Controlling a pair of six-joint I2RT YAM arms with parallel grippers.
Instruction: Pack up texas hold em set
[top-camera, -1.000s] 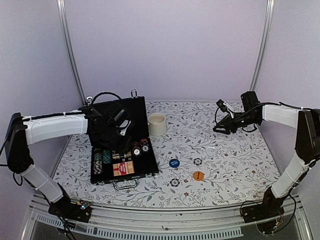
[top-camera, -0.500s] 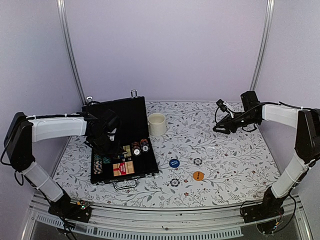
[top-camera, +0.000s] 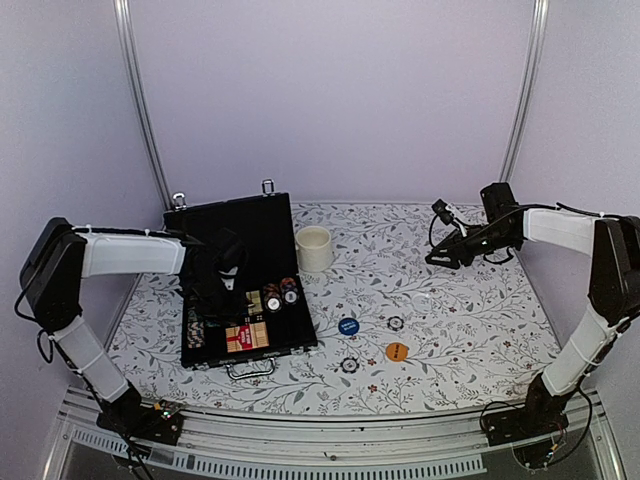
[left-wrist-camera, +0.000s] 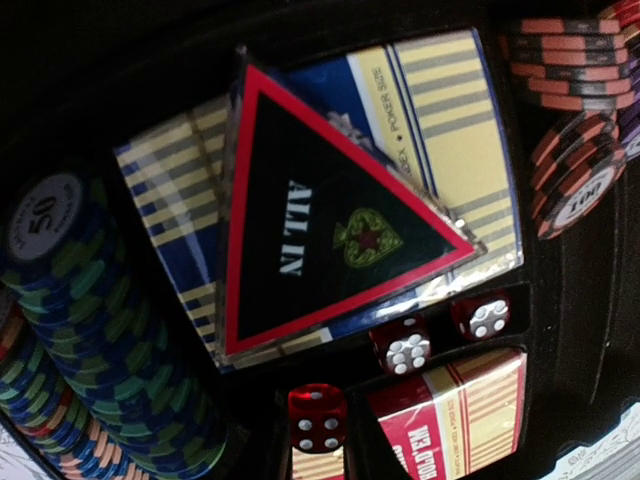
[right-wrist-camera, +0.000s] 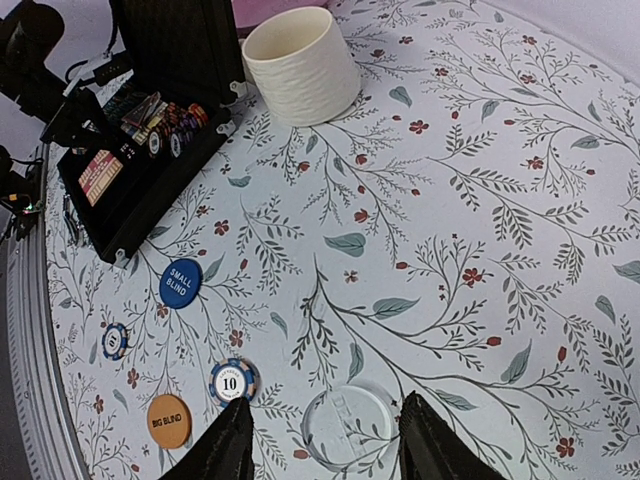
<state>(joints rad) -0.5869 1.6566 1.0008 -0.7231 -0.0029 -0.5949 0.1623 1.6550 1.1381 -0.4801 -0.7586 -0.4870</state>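
One cream mug (top-camera: 314, 248) stands just beside the open case (top-camera: 268, 222)

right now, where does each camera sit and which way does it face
top external: above and behind the bases, looking down over the table and open case; left arm and right arm show.
left wrist: close over the case's tray, looking down at the all-in triangle and dice; left pincer tips at the bottom edge.
right wrist: above the table's right, facing left and down; right pincer tips at the bottom edge.
shared: top and right wrist both show case, mug and blue button.
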